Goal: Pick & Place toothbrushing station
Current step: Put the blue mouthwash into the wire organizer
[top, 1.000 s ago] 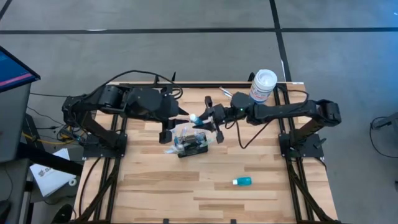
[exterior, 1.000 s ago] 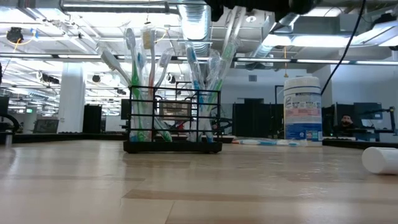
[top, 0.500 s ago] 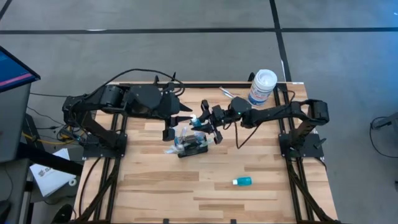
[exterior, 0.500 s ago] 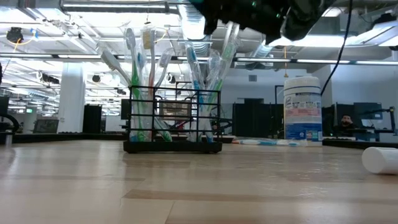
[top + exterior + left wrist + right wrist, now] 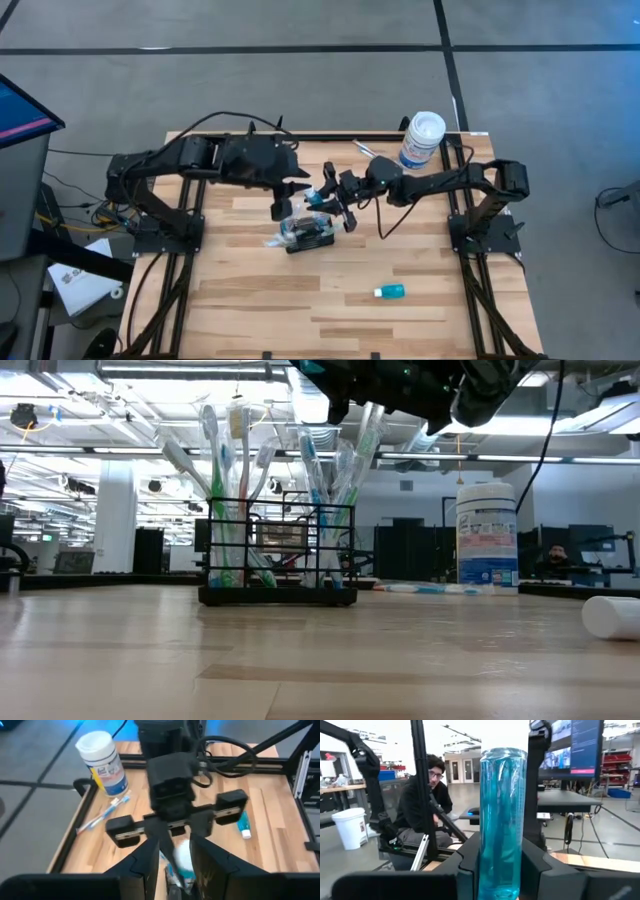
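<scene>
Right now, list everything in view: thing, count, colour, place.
Wire-mesh holder: one, black, mid-table.
Toothbrushes: several, mixed colours, upright in holder.
Canister: one, white, far right corner of the table.
Small tube: one, teal, near-right tabletop.
Loose toothbrushes: two, beside canister.
Table: one, light wood.
Person: one, dark top, seated beyond table.
Left gripper: above holder.
Right gripper: fingers shut on a clear blue handle.

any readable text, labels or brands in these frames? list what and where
None legible.
White canister: blue and yellow label has print, too blurred to read.
Small teal tube: no lettering discernible.
Monitor behind the right gripper: lines of text, too small to read.
</scene>
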Controlling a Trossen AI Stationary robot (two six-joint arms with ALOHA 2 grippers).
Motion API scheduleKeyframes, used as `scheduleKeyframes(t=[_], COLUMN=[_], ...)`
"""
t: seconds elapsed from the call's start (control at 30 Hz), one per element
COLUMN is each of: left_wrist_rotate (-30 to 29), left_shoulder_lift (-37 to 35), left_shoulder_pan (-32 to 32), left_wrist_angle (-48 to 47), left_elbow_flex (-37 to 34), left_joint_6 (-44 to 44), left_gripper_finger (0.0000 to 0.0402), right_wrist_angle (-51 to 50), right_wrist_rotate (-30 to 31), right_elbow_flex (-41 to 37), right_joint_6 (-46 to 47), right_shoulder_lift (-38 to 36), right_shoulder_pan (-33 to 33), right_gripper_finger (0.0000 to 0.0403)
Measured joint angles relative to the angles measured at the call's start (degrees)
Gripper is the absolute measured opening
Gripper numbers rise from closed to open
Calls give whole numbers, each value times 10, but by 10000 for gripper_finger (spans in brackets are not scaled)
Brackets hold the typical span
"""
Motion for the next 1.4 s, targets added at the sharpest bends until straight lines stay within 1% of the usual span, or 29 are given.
scheduleKeyframes(t=[0.2, 0.4, 0.6, 0.73, 0.83, 1.0, 1.1, 1.2, 1.3, 1.4], left_wrist_rotate=[57, 78, 93, 121, 130, 131, 141, 143, 142, 137], left_shoulder_lift=[2, 18, 36, 45, 45, 47, 51, 51, 52, 52], left_shoulder_pan=[18, 18, 18, 19, 19, 19, 19, 19, 18, 18], left_wrist_angle=[-7, -25, -54, -63, -66, -87, -94, -110, -132, -130], left_elbow_flex=[0, 1, 0, 1, 1, 1, 1, 1, -1, -1], left_joint_6=[-5, -23, -35, -41, -52, -55, -63, -63, -63, -63], left_gripper_finger=[102, 102, 102, 102, 102, 102, 103, 114, 134, 156], right_wrist_angle=[-18, -44, -63, -81, -69, -75, -80, -79, -67, -65], right_wrist_rotate=[9, 26, 27, 26, 26, 27, 26, 26, 26, 26], right_elbow_flex=[0, 0, 0, 0, 0, 0, 0, 0, 1, 1], right_joint_6=[-2, -4, -11, -13, -13, -12, -12, -11, -11, -11], right_shoulder_lift=[0, 0, 1, 1, 7, 9, 9, 9, 7, 7], right_shoulder_pan=[1, 5, 11, 11, 11, 11, 11, 11, 11, 10], right_gripper_finger=[70, 70, 70, 70, 70, 70, 68, 67, 67, 67])
